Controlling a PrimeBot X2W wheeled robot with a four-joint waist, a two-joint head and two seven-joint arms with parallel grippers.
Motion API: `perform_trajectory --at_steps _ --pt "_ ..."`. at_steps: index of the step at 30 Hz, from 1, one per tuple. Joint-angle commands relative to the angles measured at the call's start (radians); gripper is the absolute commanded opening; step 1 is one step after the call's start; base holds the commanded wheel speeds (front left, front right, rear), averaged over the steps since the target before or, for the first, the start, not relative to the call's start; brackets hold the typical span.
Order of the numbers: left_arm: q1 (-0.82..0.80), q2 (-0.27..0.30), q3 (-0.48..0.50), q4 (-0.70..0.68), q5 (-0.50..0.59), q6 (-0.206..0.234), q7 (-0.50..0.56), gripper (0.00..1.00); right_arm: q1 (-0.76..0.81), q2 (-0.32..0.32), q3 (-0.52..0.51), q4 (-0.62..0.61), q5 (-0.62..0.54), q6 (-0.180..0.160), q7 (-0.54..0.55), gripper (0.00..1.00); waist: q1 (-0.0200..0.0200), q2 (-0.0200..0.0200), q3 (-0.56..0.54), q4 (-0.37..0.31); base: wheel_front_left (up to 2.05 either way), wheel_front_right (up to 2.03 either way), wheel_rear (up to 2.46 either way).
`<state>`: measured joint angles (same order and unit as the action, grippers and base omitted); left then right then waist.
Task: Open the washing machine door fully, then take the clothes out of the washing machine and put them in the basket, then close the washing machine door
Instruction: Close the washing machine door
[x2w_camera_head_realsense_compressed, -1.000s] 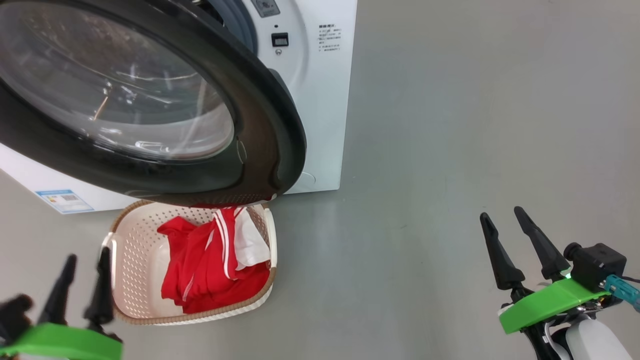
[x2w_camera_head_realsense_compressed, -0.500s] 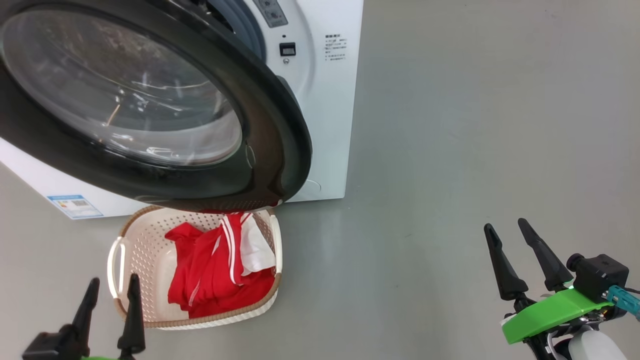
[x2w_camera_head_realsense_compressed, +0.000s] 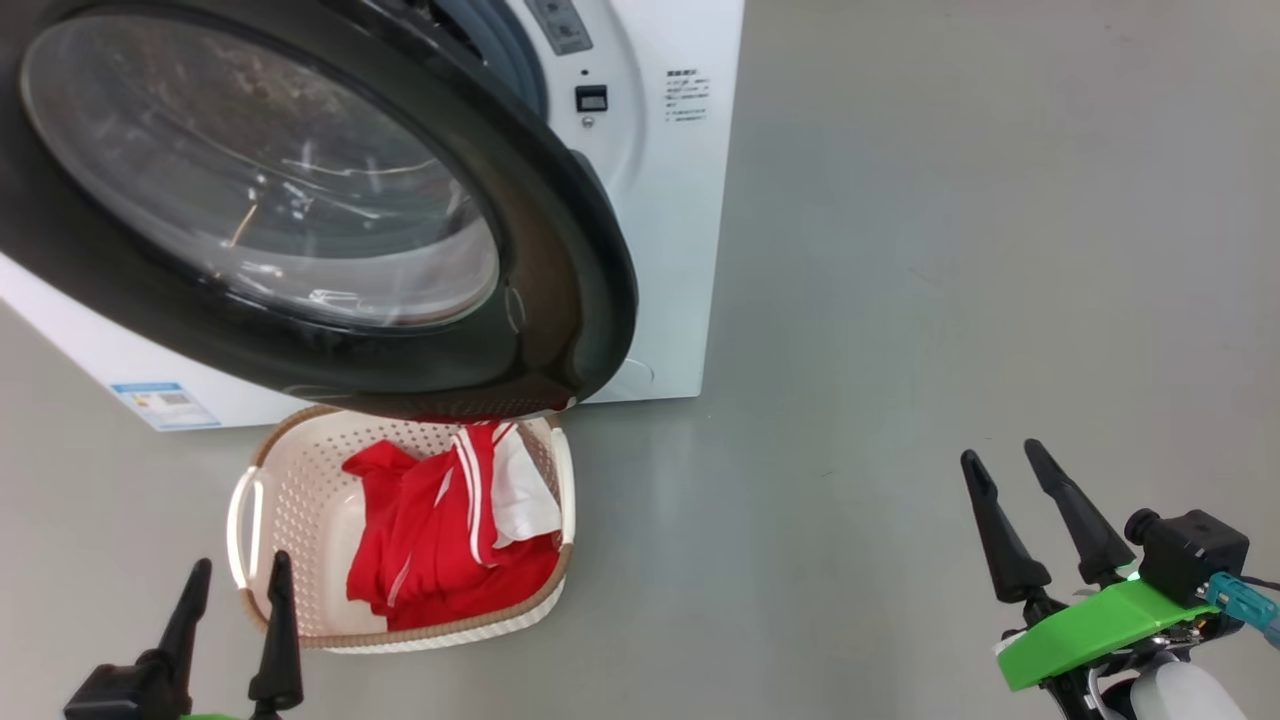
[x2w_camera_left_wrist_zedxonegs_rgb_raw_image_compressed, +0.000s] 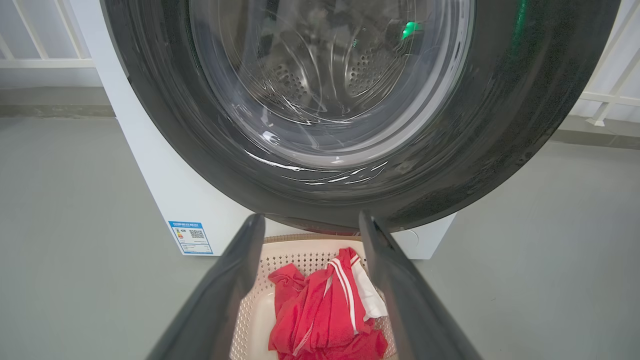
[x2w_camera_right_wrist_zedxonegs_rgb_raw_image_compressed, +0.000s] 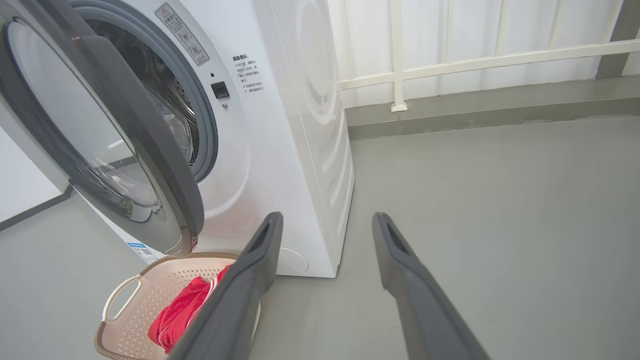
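Clothes (x2w_camera_head_realsense_compressed: 450, 540), red with white stripes, lie heaped in the basket (x2w_camera_head_realsense_compressed: 295, 520), just ahead of the left hand (x2w_camera_head_realsense_compressed: 242, 560). This hand is spread and empty, its fingertips at the basket's near-left corner. The right hand (x2w_camera_head_realsense_compressed: 1000, 450) is also spread and holds nothing, hovering over bare floor (x2w_camera_head_realsense_compressed: 900, 300) well to the right of the basket. A second ago the left hand was blurred in motion beside the basket's left handle. It now sits sharp and lower in the head view, and that camera has shifted a little too. Beyond the left fingertips, the washing machine door (x2w_camera_head_realsense_compressed: 560, 280) hangs open over the basket's far end. Behind it stands the washing machine (x2w_camera_head_realsense_compressed: 680, 250), its opening uncovered. Unloading appears complete, so closing the door is probably the remaining step.
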<state>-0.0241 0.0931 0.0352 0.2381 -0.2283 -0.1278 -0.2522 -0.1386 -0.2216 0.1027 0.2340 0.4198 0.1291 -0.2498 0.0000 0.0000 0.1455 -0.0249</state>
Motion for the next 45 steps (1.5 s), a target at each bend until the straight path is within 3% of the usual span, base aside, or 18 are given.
perform_trajectory --at_steps 1,2,13,31,45 --pt "-0.017 0.011 0.028 -0.026 0.006 -0.003 -0.009 1.00 -0.008 -0.013 0.024 -0.034 0.013 0.002 -0.012 0.31 0.0000 0.0000 0.004 0.009 0.00 0.00 0.00" --pt "-0.020 0.010 0.025 -0.027 0.007 -0.003 -0.009 1.00 -0.013 -0.013 0.026 -0.040 0.015 0.002 -0.012 0.00 0.0000 0.0000 0.005 0.015 0.00 0.00 0.00" --pt "-0.032 -0.006 -0.010 -0.027 0.012 -0.003 -0.009 1.00 -0.117 0.005 0.115 -0.055 0.035 0.002 -0.012 0.00 0.0000 0.0000 0.004 0.110 0.00 0.00 0.00" --pt "-0.040 -0.034 -0.082 -0.027 0.008 -0.003 -0.010 1.00 -0.297 0.035 0.335 0.040 0.088 0.002 -0.012 0.00 0.0000 0.0000 0.015 0.298 0.00 0.00 0.00" --pt "-0.072 -0.042 -0.119 -0.030 -0.002 -0.003 -0.010 1.00 -0.415 0.034 0.300 0.131 0.101 0.002 -0.012 0.00 0.0000 0.0000 0.067 0.363 0.00 0.00 0.00"
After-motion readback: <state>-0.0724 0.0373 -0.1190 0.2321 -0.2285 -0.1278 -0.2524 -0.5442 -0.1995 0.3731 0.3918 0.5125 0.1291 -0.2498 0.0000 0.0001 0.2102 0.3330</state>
